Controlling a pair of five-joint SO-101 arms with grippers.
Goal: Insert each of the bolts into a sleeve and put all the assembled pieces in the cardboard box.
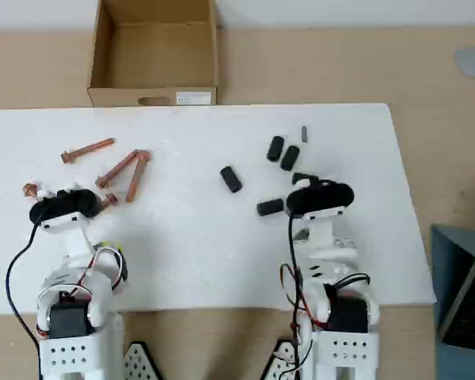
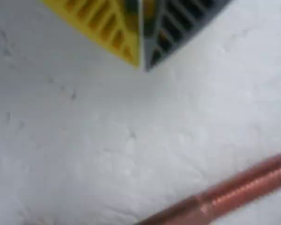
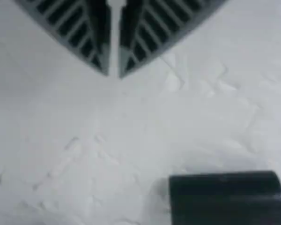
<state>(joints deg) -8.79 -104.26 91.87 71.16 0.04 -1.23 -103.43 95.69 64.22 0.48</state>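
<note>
Several copper bolts (image 1: 117,169) lie scattered at the left of the white mat (image 1: 182,253). Several black sleeves (image 1: 231,179) lie at its right. The open cardboard box (image 1: 154,55) stands beyond the mat's far edge. My left arm (image 1: 63,207) is low over the mat beside the bolts. Its gripper (image 2: 141,65) is shut on nothing, and one bolt (image 2: 225,197) lies a short way from the tips. My right arm (image 1: 321,198) is among the sleeves. Its gripper (image 3: 113,72) is shut and empty, close above the mat, with one sleeve (image 3: 227,197) lying apart from the tips.
A small grey pin (image 1: 304,134) lies on the mat past the sleeves. The brown table (image 1: 443,142) surrounds the mat. A dark device (image 1: 463,293) sits at the right edge and a grey disc (image 1: 473,61) at the far right. Bare mat stretches between the two arms.
</note>
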